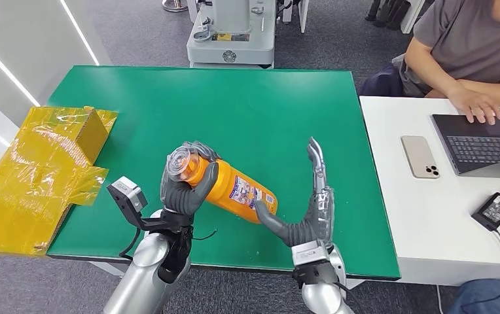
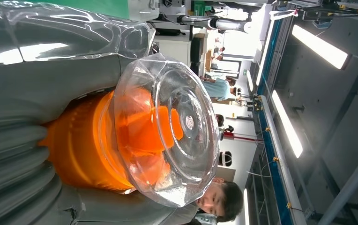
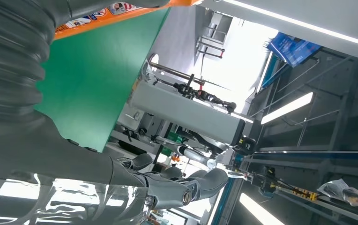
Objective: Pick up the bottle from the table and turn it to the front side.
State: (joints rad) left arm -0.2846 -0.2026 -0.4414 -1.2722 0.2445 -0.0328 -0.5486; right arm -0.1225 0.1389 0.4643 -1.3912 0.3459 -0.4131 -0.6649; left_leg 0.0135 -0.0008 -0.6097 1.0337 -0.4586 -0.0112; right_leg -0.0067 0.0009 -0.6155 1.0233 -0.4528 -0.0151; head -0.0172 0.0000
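Now the left hand grips the orange bottle just below its clear cap, fingers wrapped around the neck — bottle tilted, lifted over the green table. Right hand has fingers extended and apart, thumb touching the bottle's base end, not clasping. Beyond: crumpled yellow wrapping at the table's left edge; a person at a laptop on the adjoining white desk.

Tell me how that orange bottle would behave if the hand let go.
The orange bottle is round-bodied and tilted over the green table, so it would probably drop to the table. Its smooth glossy skin looks slippery; the left hand grips near the clear cap.
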